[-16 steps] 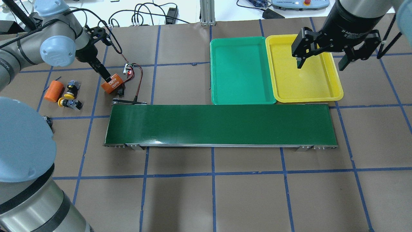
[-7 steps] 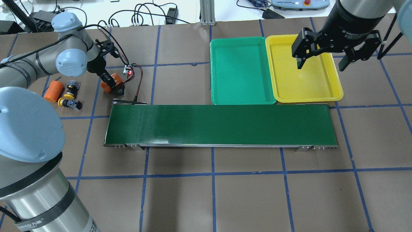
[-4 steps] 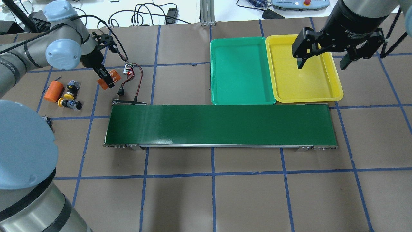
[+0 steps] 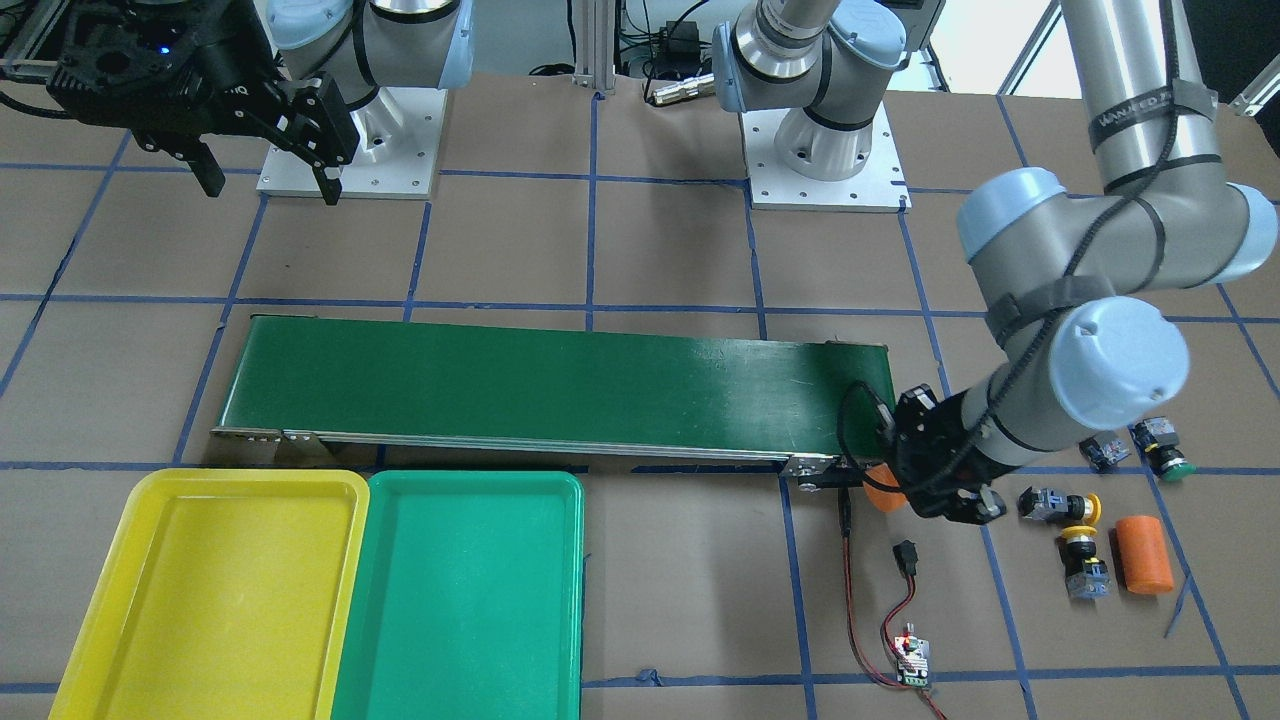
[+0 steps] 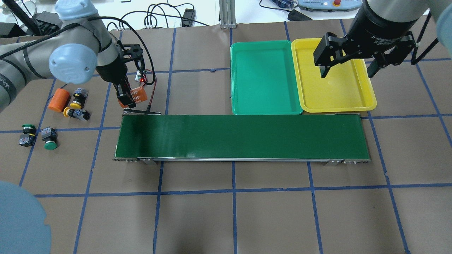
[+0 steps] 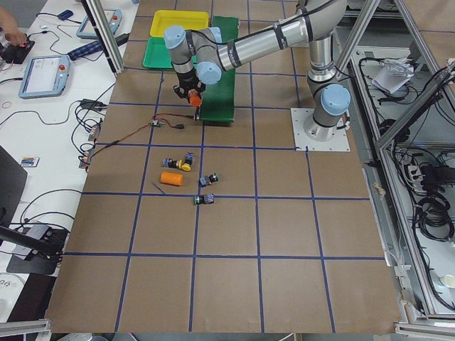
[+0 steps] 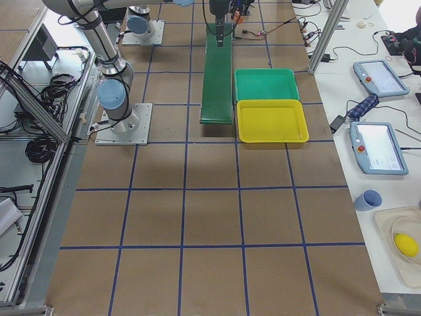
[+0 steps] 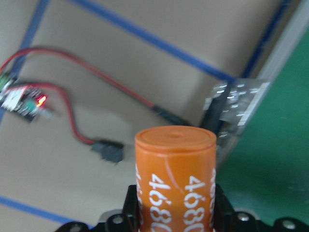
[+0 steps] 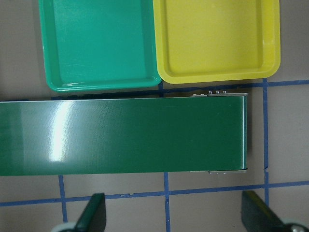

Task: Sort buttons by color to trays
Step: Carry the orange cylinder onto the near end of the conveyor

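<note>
**Overhead view.** The left gripper (image 5: 128, 96), at upper left, is clamped on an orange cylinder (image 5: 137, 94) marked 4680, just above the left end of the conveyor belt (image 5: 240, 135). All four buttons lie further left on the table: the yellow buttons (image 5: 75, 104) near this gripper, the green buttons (image 5: 50, 145) lower, towards the frame's edge. The left arm is by far the nearer. The right gripper (image 5: 346, 73) hangs with its jaws apart over the yellow tray (image 5: 339, 95), which touches the green tray (image 5: 265, 77).

Brown table (image 5: 275, 218): conveyor belt (image 5: 240, 135) mid-frame, green tray (image 5: 263, 79) and yellow tray (image 5: 335, 93) upper right, buttons (image 5: 76, 113), orange cylinder (image 5: 59, 100) far left
</note>
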Robot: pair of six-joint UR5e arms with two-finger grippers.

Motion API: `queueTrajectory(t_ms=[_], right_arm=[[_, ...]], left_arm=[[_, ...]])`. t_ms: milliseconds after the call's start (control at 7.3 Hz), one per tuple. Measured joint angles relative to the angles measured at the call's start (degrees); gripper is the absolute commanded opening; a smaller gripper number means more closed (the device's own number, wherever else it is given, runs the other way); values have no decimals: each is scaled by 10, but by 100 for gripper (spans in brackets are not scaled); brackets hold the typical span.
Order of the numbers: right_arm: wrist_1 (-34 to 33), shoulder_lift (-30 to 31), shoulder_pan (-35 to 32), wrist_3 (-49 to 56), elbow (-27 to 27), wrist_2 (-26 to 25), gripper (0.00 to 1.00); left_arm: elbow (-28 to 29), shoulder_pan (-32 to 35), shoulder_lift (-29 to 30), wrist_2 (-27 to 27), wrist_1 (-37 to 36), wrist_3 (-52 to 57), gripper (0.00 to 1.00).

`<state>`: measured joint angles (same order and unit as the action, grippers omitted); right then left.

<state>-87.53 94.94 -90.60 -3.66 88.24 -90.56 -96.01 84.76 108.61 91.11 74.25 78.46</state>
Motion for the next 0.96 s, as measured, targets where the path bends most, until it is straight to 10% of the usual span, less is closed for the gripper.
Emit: queueTrajectory(t_ms=[822,959], right_arm=[[-1,-1,-8,-3,0,-2,100],[-1,-1,-8,-3,0,-1,100]], left_arm=[[-151,9,-82,3,-82,109,0],[-168,8,-85,3,-103,108,50]])
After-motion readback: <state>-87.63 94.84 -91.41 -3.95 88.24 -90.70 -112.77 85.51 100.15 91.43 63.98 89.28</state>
